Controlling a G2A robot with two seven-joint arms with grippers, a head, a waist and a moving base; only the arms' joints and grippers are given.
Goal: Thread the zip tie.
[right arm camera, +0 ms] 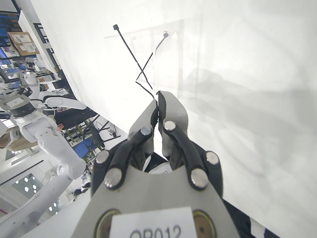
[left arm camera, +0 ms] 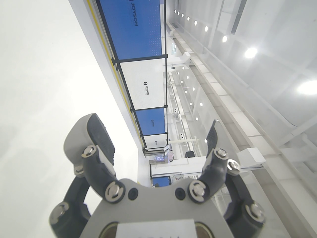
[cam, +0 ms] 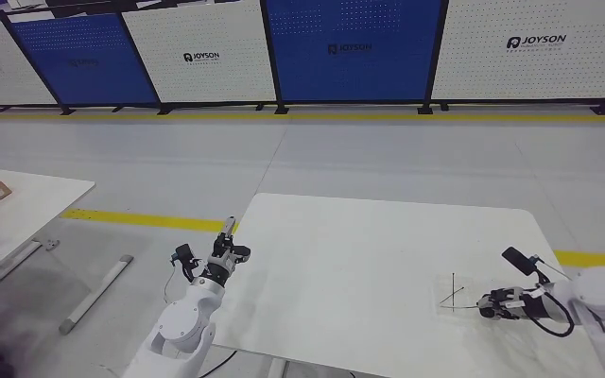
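Right claw (right arm camera: 157, 97): my fingers are pinched together on the tail tip of a black zip tie (right arm camera: 148, 60). The claw sits low over the right end of the worktop (cam: 378, 274).
Zip tie: it lies on the worktop just ahead of my right claw, kinked close to the pinched end, with its head at the far end.
Second zip tie (right arm camera: 129, 50): straight and loose on the worktop, crossing the first in an X.
Left claw (left arm camera: 156, 125): my fingers are spread wide with nothing between them. It is raised at the worktop's left edge, well apart from both ties.
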